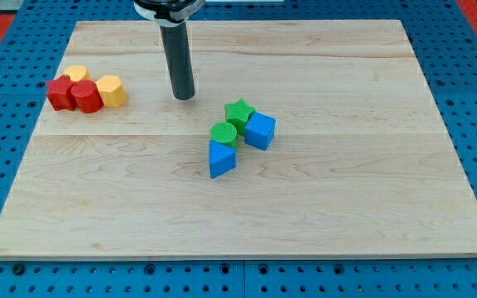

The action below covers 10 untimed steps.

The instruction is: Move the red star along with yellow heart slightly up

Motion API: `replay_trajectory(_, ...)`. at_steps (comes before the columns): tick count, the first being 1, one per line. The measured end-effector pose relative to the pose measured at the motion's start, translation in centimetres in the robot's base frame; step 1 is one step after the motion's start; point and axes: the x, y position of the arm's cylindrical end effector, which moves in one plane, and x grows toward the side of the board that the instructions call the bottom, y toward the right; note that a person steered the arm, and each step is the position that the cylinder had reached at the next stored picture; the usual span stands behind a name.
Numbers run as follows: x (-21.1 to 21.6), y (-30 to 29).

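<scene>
The dark rod comes down from the view's top and my tip (185, 96) rests on the wooden board (346, 215), in its upper half a little left of centre. There is no claw on this arm to be apart or together, only the straight rod, and it touches none of the blocks. Off to the view's left of my tip, near the board's left edge, 4 blocks sit bunched together: the red star (59, 91) at the far left, a red cylinder (86, 97) pressed against its right side, a yellow block (76, 74) tucked just behind the 2 red ones, which may be the heart though its shape is hard to make out, and a yellow hexagonal block (111, 90) touching the red cylinder on the right. My tip stands apart from that bunch, to the right of the yellow hexagonal block. Below and to the right of my tip, near the board's middle, lies a second bunch: a green star (238, 111), a green cylinder (224, 134) just in front of it, a blue cube (260, 131) to their right, and a blue wedge-shaped block (221, 158) nearest the view's bottom.
</scene>
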Motion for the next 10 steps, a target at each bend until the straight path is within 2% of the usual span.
replay_trajectory(3,0.1,0.1)
replay_trajectory(4,3.7,-0.1)
replay_trajectory(6,7.2,-10.6)
replay_trajectory(8,5.7,-16.5)
replay_trajectory(10,3.2,-18.0)
